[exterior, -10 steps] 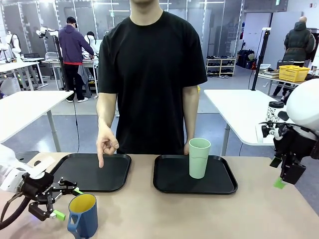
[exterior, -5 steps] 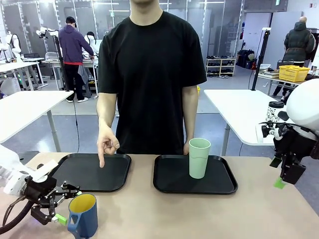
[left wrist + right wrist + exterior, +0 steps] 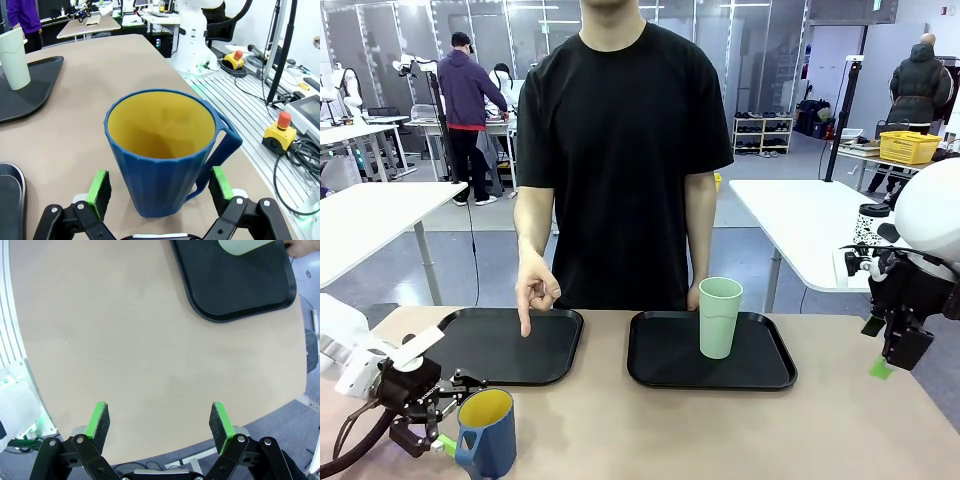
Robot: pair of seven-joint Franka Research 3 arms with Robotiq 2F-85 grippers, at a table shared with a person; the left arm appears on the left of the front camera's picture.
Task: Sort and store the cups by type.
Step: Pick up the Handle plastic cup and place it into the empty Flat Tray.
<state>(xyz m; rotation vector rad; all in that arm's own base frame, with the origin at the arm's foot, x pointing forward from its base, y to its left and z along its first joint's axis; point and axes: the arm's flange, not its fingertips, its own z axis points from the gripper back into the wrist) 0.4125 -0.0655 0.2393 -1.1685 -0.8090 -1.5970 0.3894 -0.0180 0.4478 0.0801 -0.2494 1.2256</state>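
**Left wrist view: your claw is lined up on the blue mug, nothing grabbed yet**

Left wrist view gives you the best look: the dark blue mug stands upright on the bare table, yellow inside, handle sticking out to the picture's right. Your left gripper is spread wide, with one green pad on each side of the mug's lower body and a visible gap on both sides, so no contact.

From the front, that mug sits at the near left corner of the table, just in front of the left black tray, and the left gripper is right beside it, low over the table.

The mint-green tumbler stands upright on the right black tray. The person's hand points a finger down at the left tray.

Your right gripper is also wide open, holding nothing, hanging above the bare tabletop near the right edge, well apart from both cups.
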